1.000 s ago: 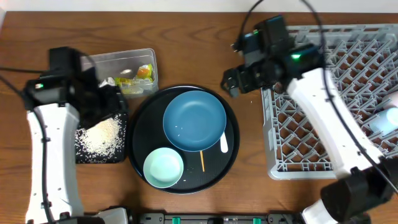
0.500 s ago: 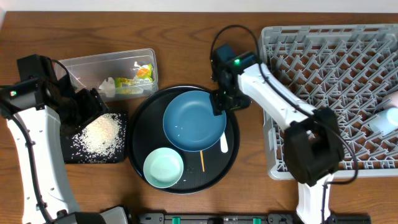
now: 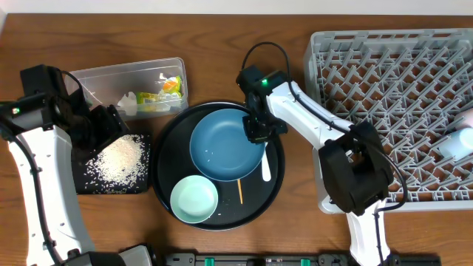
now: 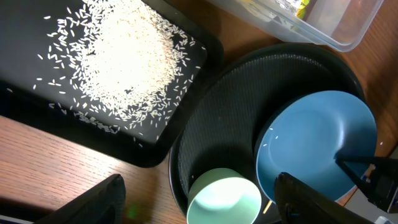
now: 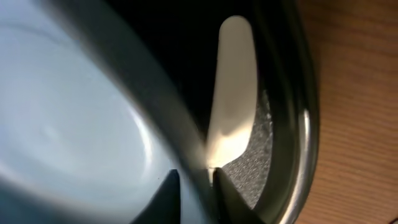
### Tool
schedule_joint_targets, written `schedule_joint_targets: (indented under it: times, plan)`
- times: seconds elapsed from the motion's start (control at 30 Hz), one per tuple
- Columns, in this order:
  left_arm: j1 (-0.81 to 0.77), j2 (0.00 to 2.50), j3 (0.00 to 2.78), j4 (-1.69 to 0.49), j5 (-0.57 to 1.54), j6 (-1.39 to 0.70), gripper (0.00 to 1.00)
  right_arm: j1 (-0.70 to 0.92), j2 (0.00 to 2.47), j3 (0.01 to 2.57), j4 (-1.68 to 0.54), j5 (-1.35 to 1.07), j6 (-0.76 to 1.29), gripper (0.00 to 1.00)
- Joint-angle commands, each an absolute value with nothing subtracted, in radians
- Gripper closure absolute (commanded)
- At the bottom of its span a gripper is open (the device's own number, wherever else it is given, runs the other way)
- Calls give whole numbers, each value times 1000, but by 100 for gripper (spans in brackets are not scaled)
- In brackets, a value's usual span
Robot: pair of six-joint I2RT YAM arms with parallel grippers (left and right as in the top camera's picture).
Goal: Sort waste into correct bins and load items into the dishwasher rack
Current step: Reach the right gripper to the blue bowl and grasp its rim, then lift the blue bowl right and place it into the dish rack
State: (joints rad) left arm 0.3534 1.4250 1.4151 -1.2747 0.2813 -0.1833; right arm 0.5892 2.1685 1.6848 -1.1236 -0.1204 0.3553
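My right gripper (image 3: 256,134) (image 5: 196,186) is shut on the right rim of the big dark-blue bowl (image 3: 220,145) (image 5: 74,124), one finger inside and one outside. The bowl sits in the round black tray (image 3: 164,151). A white utensil (image 3: 266,169) (image 5: 233,87) lies just beyond the pinched rim. A thin wooden stick (image 3: 240,191) and the mint bowl (image 3: 194,198) (image 4: 224,200) lie nearer the front. My left gripper (image 3: 111,127) (image 4: 199,208) hangs open above the table beside the rice (image 3: 120,159) (image 4: 118,56).
The rice lies in a shallow black tray (image 3: 96,185). Behind it, a clear tub (image 3: 111,75) holds the snack wrapper (image 3: 162,94). The grey dishwasher rack (image 3: 384,89) fills the right side, with a light-blue cup (image 3: 458,144) at its right edge.
My right arm swung from the rack down to the blue bowl and closed on its rim; the bowl slid slightly left. The left arm drew back left, then held still.
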Motion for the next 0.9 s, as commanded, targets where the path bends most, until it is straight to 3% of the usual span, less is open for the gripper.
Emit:
schedule_joint_targets:
  times: [0.0,0.5,0.87]
  plan:
    - [357,1424,1422,-1275,273,-181,22,588,2177,1685,-1114,-101,381,99]
    - [357,1424,1422,-1276,276,-181,22,467,1925,1845,-1095,66,270,99]
    - [357,1424,1422,-1275,276,-181,22,184,1724,1924,-957,556,-9,99]
